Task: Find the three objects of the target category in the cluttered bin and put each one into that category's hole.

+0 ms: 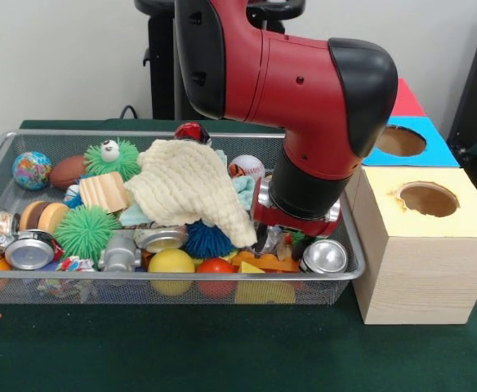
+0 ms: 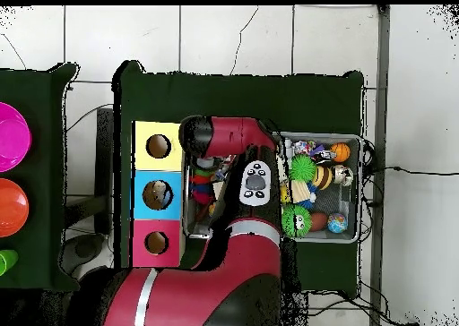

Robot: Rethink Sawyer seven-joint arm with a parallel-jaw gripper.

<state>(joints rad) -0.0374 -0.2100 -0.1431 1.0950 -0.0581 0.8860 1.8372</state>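
The pincer is buried among the clutter at the right end of the bin, under the arm's wrist, so whether it is open or holding anything cannot be told. The red and black arm comes down from above, bends at a bulky black-capped joint, and drops its round black wrist with a red collar straight into the basket; overhead it spans the bin's end nearest the boxes.

The bin is silver wire mesh with a thick rim, sitting on the green desk. Beside the wrist lies a shiny crushed can at the near right corner. A cream waffle-textured cloth drapes over the middle. Left of it are a ridged wooden block, two spiky green rubber balls, a globe-printed ball and a brown football. A wrinkled silvery piece with blue and red print lies at the near left rim.

Just right of the bin stand pale wooden boxes: yellow-topped nearest, then the blue-topped box, whose round hole holds something pale in the overhead view, then the red-topped box.
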